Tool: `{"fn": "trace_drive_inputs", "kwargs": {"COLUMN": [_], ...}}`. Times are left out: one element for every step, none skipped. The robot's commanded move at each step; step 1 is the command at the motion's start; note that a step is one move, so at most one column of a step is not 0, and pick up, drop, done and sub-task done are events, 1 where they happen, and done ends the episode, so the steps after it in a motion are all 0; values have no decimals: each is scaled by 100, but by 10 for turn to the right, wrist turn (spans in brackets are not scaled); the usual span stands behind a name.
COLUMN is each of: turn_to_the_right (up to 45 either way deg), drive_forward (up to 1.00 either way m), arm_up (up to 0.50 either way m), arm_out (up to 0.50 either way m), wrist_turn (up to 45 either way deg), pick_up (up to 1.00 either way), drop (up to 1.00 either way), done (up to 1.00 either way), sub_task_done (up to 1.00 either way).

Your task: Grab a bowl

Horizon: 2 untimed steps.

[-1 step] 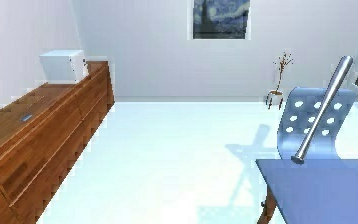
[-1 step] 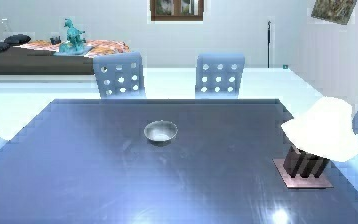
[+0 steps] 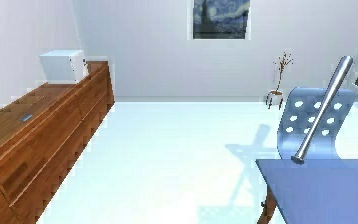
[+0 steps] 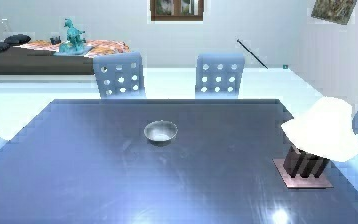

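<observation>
Upright on the dark blue table point(image 4: 77, 165), a little left of its middle and well apart from everything else there: a small grey bowl point(image 4: 160, 131), rim up and clear on every side, so probably easy to reach from above or from the near edge. Beyond the far edge, a pale blue left chair point(image 4: 120, 76) and a matching right chair point(image 4: 219, 74), both with holes in their backs and pushed in as for a meal; hence, most likely, a bowl set out on the eating side of the table. At the table's right end, a white-topped thing on a brown ribbed base point(image 4: 309, 162), standing on a square mat, seemingly parked out of the way of any place setting. Farther back, a teal figurine point(image 4: 72, 36) on a low dark surface, presumably for show. In the forward view, a wooden dresser point(image 3: 47, 130) flat against the wall with a white box point(image 3: 62, 65) on top, a painting point(image 3: 222, 18) hung high, a bare twig plant point(image 3: 278, 78) tucked by the far wall, and a grey metal bar point(image 3: 322, 108) slanting across a blue chair point(image 3: 309, 128); cannot tell its support. Cannot tell the gripper's state from these pictures. No brand, label or writing legible anywhere.
</observation>
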Motion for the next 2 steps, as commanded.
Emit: {"fn": "trace_drive_inputs", "kwargs": {"turn_to_the_right": [0,0], "drive_forward": [0,0], "arm_up": [34,0], "arm_out": [0,50], "wrist_turn": [0,0], "pick_up": [0,0], "drop": [0,0], "done": [0,0], "sub_task_done": [0,0]}}
